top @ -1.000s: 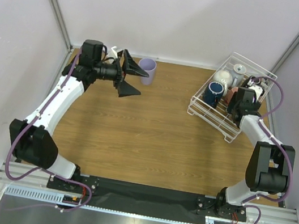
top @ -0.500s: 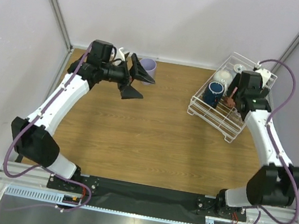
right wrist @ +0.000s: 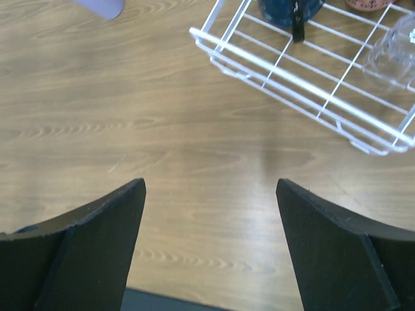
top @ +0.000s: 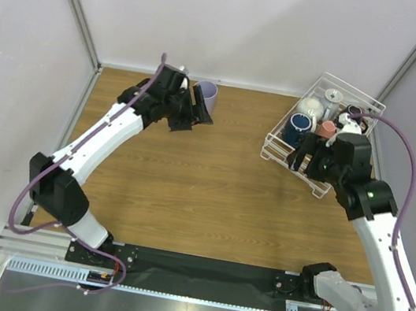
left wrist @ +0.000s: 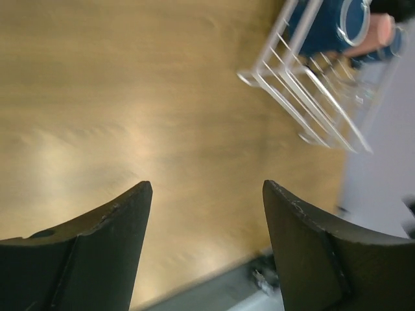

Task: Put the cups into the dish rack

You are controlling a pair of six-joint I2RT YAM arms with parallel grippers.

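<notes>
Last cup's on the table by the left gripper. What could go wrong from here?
1. The left gripper sits open right beside the lavender tumbler, yet its wrist view shows no cup in its grasp; a misaligned close could tip the tumbler.
2. The right gripper hangs open by the dish rack's near edge, where the left arm would likely bring the tumbler; the arms might collide.

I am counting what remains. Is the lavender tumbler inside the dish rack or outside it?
Outside. The lavender tumbler stands upright on the table, well left of the dish rack.
</notes>
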